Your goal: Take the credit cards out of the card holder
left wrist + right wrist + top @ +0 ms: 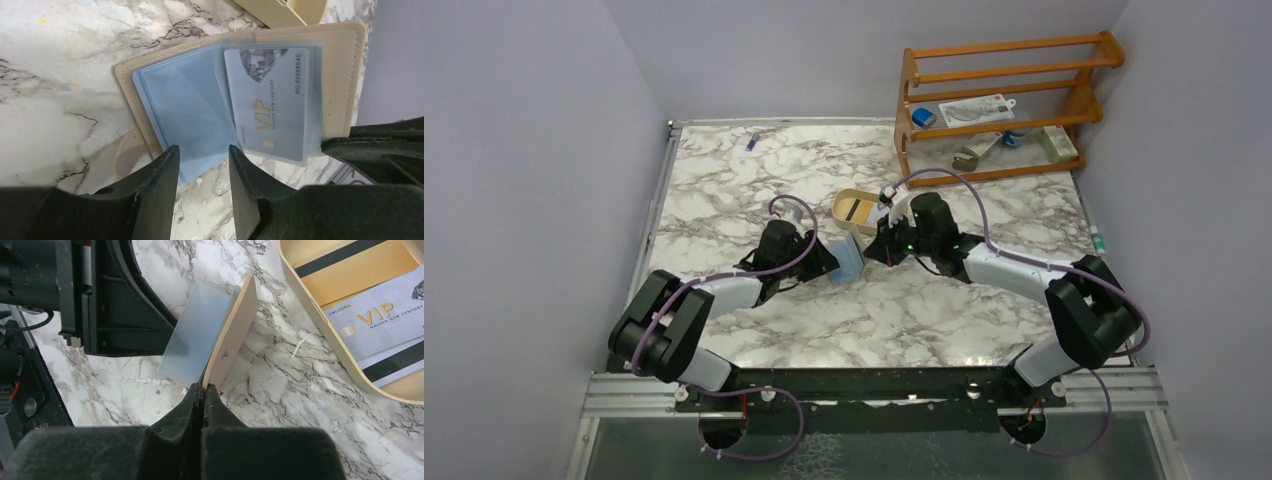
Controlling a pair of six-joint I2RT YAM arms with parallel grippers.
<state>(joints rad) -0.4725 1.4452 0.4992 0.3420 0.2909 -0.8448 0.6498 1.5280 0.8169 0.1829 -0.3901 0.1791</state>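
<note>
My two arms reach across the white, grey-veined marble table (724,180), and an orange-brown wooden rack (1014,50) stands at its far right corner. Near the middle of the table, beside my right wrist, sits the oval tan tray (844,205). Just in front of it is the card holder (345,75), a flat tan-beige folding wallet, lying open with one cover raised.

My right gripper (202,387) has its fingers pressed together on the lower edge of the holder's tan cover, pinching it upright. My left gripper (200,150) faces the open inside. Its jaws stand apart, one on either side of the lower edge of the pale blue clear plastic sleeves (185,110) that fan out from the spine. I cannot tell whether they touch the plastic.

The sleeve lying against the cover holds a silver VIP credit card (272,100) inside its pocket. In the tray lie a second VIP card (380,320), face up, and a gold card with a black stripe (350,270) touching it.
</note>
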